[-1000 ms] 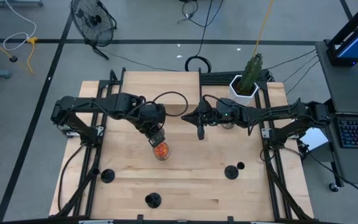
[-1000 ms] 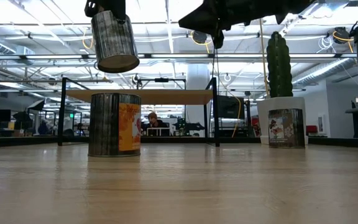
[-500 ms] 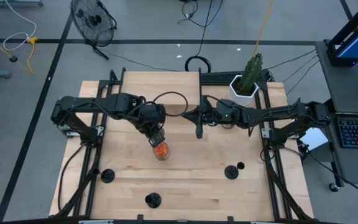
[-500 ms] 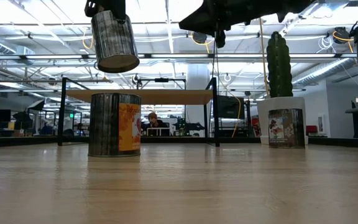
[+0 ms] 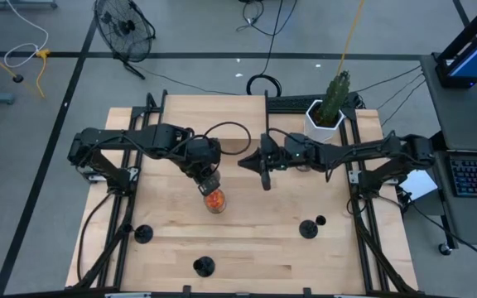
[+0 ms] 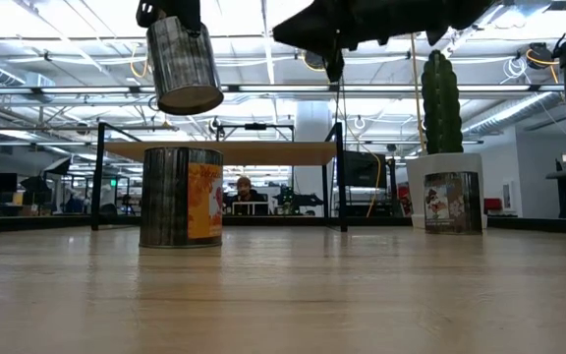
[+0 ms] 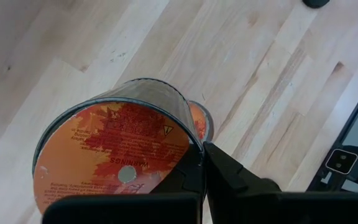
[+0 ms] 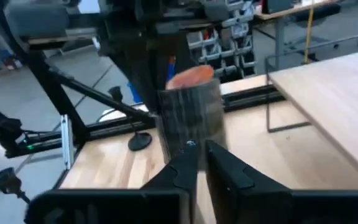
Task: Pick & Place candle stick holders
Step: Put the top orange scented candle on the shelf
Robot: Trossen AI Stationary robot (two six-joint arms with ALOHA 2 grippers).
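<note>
Three black candle stick holders stand on their round bases near the table's near edge: one at the left [image 5: 143,233], one at the middle [image 5: 203,266], one at the right [image 5: 308,228]. No gripper touches them. My left gripper [image 5: 209,185] is shut on a metal can with an orange face [image 7: 114,155], held high above the table [image 6: 185,64]. A second, like can [image 6: 180,197] stands on the table below it. My right gripper [image 5: 263,175] is slightly open and empty, high over the table's middle, right of the held can. My left gripper holds the can by its upper rim [image 7: 190,152], at the side nearest the wrist, fingers pointing down from above. The fingers pinch the rim between them. The can hangs below the fingers, slightly tilted, lifted clear of the table.
A cactus in a white pot [image 5: 328,112] stands at the far right, with a small can [image 6: 452,202] beside it. A small dark piece [image 5: 320,220] lies by the right holder. A thin metal frame [image 6: 219,152] stands at the far side.
My right gripper has gone a little toward the table's left edge, closer to the held can, staying high and opening slightly.
</note>
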